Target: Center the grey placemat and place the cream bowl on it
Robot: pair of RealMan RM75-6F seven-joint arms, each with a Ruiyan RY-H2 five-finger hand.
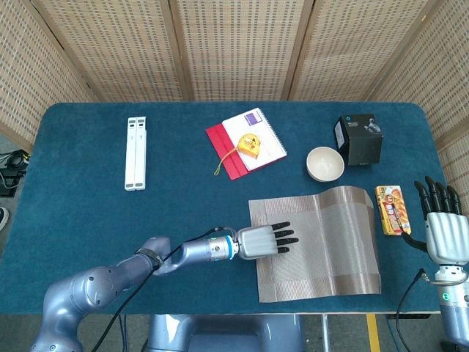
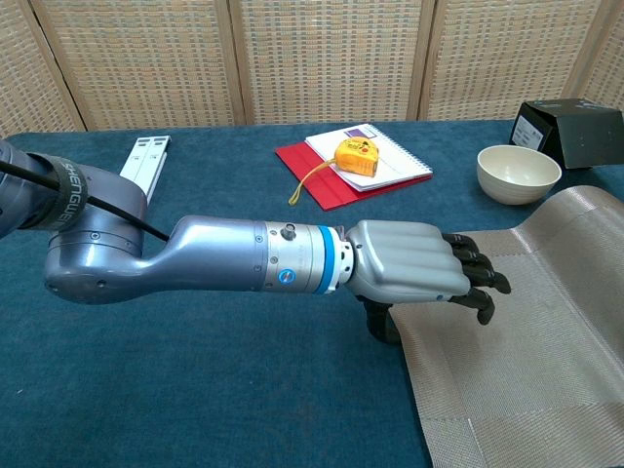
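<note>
Wicker screens behind, blue-clothed table [image 1: 88, 213] in front. My left hand [image 1: 265, 240] lies palm-down on the near-left part of the grey placemat [image 1: 330, 249], fingers straight and slightly apart, nothing gripped; whether the palm truly presses the weave I can't tell, though the chest view shows the thumb tucked down at the mat's left edge.

Mat sits right of the table's middle, long axis running left to right. Its far-right portion humps up in a wave (not lying flat there). Centring it means dragging leftward, toward my left arm's own side, so the left hand is the one placed for it.

Cream bowl [image 1: 325, 163] stands just beyond the mat's far edge, near its right end, beside the black box [image 1: 360, 139]. Bowl is apart from the mat in the head view; the chest view makes them look closer than I'd trust.

Right hand [image 1: 444, 224] is off the table's right edge, fingers extended and spread, empty. It is the farther hand from the bowl. A yellow snack packet [image 1: 391, 210] lies between it and the mat's right edge.

Judgement: mat step in hand, bowl step not begun.
</note>
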